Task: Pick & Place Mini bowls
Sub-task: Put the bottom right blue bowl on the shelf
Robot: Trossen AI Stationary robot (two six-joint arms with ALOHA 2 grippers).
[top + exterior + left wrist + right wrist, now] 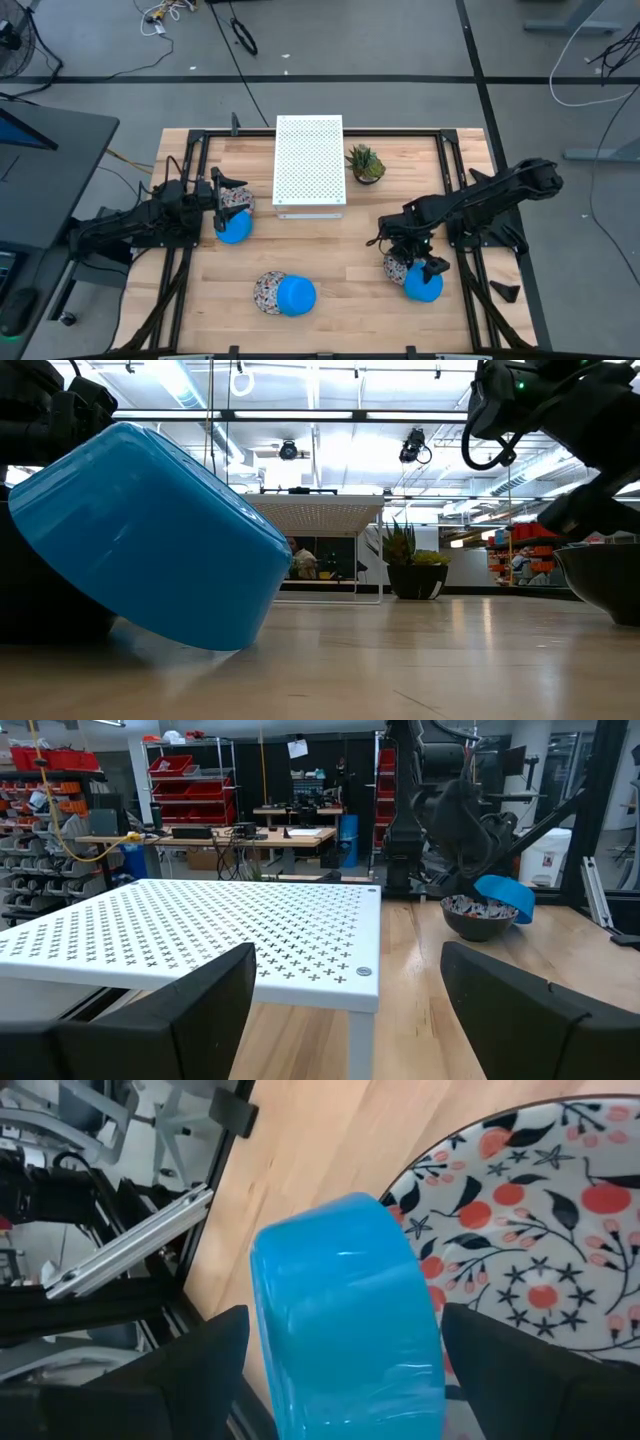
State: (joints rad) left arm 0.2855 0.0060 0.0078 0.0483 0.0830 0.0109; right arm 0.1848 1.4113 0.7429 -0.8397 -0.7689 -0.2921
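My right gripper [425,266] is near the table's right front, shut on a bright blue mini bowl [345,1315] that tilts beside a floral mini bowl [530,1240]. This pair also shows far off in the left wrist view, blue bowl [505,895] over floral bowl [478,915]. My left gripper [345,1010] is open at the table's left, above a floral bowl [238,200] and a blue bowl [234,229], touching neither. A third blue bowl [297,295] leans tilted on a floral bowl [268,292] near the front edge. My right gripper has the blue bowl's outer wall [270,1320] pinched between its two fingers, one on each side of the round. The fingers come from above, slanting down. The bowl sits tilted on its side next to the floral bowl's rim [420,1230]; whether it rests on that rim I cannot tell.
A white perforated box [309,165] stands at the table's far middle, straight ahead of my left gripper [200,935]. A small green potted plant [365,163] sits at its right. Black frame rails [455,170] run along the table's sides. Bare wood [340,255] lies between the bowl pairs.
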